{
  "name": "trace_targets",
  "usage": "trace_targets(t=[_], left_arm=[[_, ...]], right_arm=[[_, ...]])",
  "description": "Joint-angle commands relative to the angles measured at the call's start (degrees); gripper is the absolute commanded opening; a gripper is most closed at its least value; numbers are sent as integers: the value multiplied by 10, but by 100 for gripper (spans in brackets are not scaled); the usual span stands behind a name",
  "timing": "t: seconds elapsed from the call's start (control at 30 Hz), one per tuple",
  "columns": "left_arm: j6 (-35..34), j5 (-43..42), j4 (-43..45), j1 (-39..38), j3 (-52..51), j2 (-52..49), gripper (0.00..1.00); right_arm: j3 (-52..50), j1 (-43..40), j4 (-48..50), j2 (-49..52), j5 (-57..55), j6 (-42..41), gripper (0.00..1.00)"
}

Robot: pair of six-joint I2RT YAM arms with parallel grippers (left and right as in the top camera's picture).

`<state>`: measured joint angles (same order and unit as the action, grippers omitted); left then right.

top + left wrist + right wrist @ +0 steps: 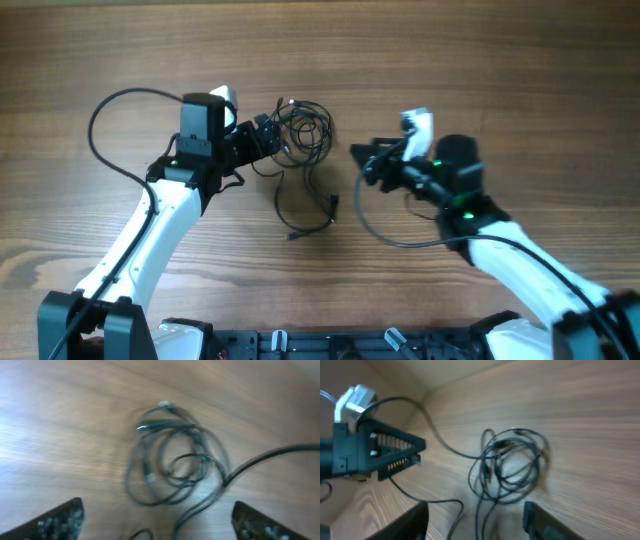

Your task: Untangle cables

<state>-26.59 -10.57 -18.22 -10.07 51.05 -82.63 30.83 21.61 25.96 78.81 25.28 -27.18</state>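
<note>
Left hand (266,138) stands wide, its fingers (60,522) spread to either side with nothing between them, right at the left edge of the cables (304,130); these lie as a small knotted coil on the wooden tabletop (500,60), one loose strand (280,200) trailing from the coil toward the robot's base and ending in a small plug (294,237); right hand (362,160) sits just to the right of the coil, apart from it, jaws partly apart and gripping nothing; thin strands run on the tabletop beyond its fingers (542,522).
</note>
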Motion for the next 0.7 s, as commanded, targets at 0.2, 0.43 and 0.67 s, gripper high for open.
trace_targets(t=[0.2, 0.43, 0.67], left_arm=[[35, 145, -91, 0, 3, -27, 100], [226, 54, -172, 0, 3, -66, 100], [243, -19, -172, 1, 3, -66, 73]], right_arm=[[40, 53, 128, 156, 2, -59, 50], [214, 53, -137, 160, 3, 9, 45], [366, 55, -310, 173, -37, 44, 43]])
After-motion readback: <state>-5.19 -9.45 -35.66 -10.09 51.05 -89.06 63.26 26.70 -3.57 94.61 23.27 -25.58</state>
